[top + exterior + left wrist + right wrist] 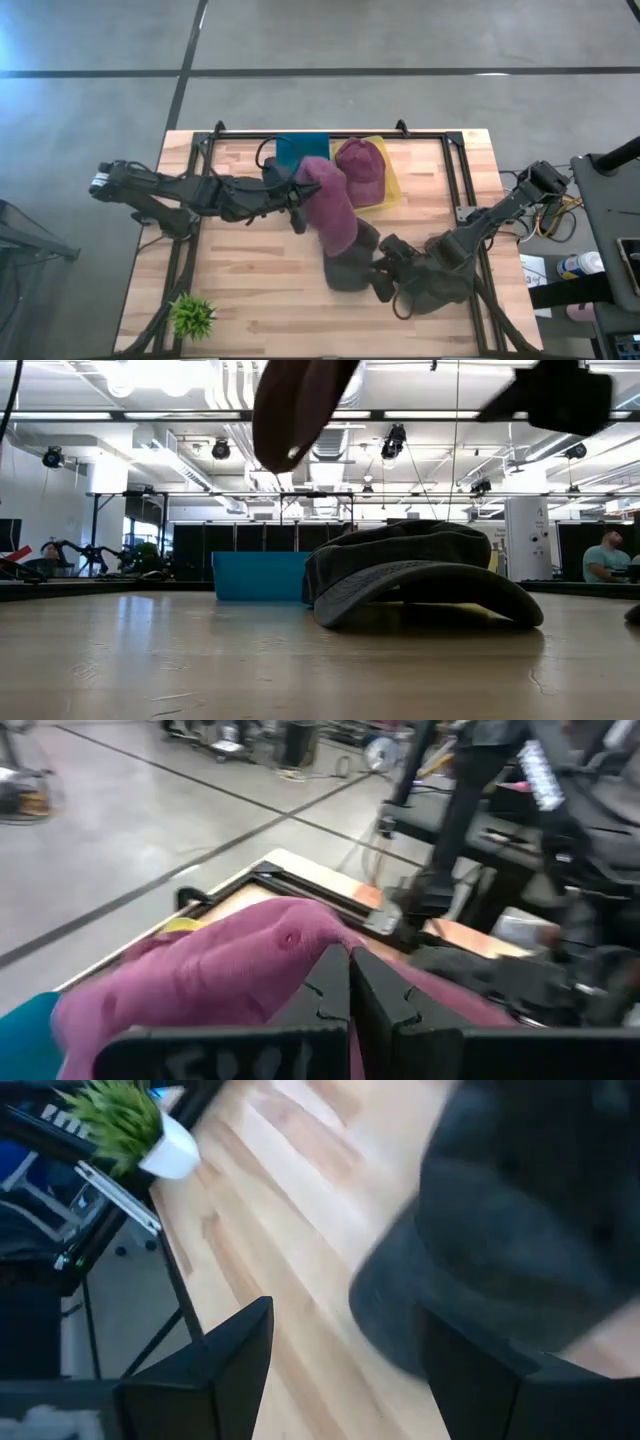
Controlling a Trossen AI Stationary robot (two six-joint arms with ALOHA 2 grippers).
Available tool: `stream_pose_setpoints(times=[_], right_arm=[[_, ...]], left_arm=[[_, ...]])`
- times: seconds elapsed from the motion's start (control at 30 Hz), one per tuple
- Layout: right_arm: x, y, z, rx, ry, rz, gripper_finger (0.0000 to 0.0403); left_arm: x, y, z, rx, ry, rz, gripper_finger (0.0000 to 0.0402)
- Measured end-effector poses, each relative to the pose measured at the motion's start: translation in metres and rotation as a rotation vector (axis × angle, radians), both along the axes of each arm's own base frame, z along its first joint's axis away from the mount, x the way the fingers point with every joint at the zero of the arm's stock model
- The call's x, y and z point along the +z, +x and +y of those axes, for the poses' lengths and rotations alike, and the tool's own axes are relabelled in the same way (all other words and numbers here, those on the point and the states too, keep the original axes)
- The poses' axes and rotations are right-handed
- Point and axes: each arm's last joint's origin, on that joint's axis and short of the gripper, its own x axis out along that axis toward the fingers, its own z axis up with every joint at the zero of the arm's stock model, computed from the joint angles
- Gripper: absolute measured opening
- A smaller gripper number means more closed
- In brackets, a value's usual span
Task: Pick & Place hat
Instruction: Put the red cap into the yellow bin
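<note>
Mid-table, left gripper [350,982] is clamped on magenta hat [332,205] — fingertips half hidden; right gripper [345,1345] is spread beside grey hat [350,268] — blurred.

Left gripper [298,200] is clamped shut over the table's [250,300] middle; right gripper [385,275], fingers spread, sits near its right front.

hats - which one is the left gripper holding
The long maroon hat, pinched in the shut left gripper. The other maroon hat sits on the yellow bin, and the dark grey hat lies on the table.
</note>
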Motion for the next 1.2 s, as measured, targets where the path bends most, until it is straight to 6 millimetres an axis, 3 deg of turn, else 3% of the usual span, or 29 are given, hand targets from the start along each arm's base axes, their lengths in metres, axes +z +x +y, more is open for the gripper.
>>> stream_pose_setpoints(times=[0.13,0.3,0.5,0.63,0.87,1.2], right_arm=[[-0.017,-0.009,0.003,-0.069,0.093,0.024,0.0231],[-0.033,-0.009,0.005,-0.099,0.234,-0.102,0.0231],[-0.035,-0.011,0.007,-0.115,0.234,-0.201,0.0231],[-0.037,-0.018,0.012,-0.126,0.176,-0.198,0.0231],[-0.038,-0.033,0.022,-0.172,0.081,-0.238,0.0231],[-0.024,-0.029,0.006,-0.308,-0.042,-0.346,0.0231]], left_arm=[[-0.012,0.020,-0.003,0.041,0.025,-0.009,0.0000],[-0.031,0.051,-0.009,0.049,0.058,-0.030,0.0000],[-0.062,0.076,-0.014,0.052,0.065,0.037,0.0000],[-0.067,0.078,-0.019,0.040,0.053,0.046,0.0000],[-0.052,0.067,-0.018,0.037,0.053,0.017,0.0000],[-0.050,0.066,-0.017,0.043,0.045,0.007,0.0000]])
